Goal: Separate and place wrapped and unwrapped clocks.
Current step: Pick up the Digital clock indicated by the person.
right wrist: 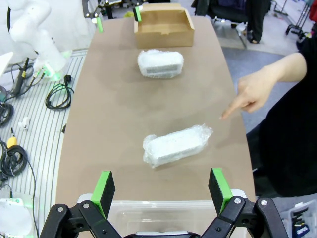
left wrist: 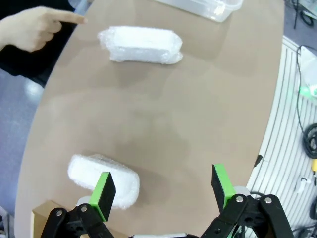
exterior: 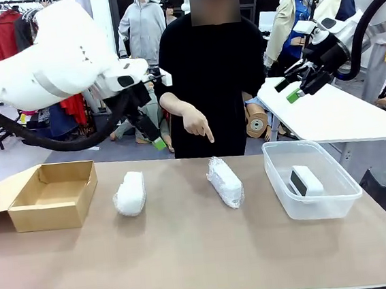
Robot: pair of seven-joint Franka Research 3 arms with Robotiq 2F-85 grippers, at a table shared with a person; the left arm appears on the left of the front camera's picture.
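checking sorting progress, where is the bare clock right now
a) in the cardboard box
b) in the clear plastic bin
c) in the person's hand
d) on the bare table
b: the bare white clock lies inside the clear plastic bin toward the robot's right end of the table.

At the bottom edge we see the right gripper (right wrist: 161, 184), its green pads spread wide with nothing between them; just beneath it runs the rim of a clear bin (right wrist: 163, 204); a wrapped clock (right wrist: 176, 145) lies mid-frame on the brown table (right wrist: 114, 114); a second wrapped clock (right wrist: 160, 63) lies higher up, near a cardboard box (right wrist: 163, 27) at the top; from the right, a person's hand (right wrist: 250, 94) points a finger down toward the table.
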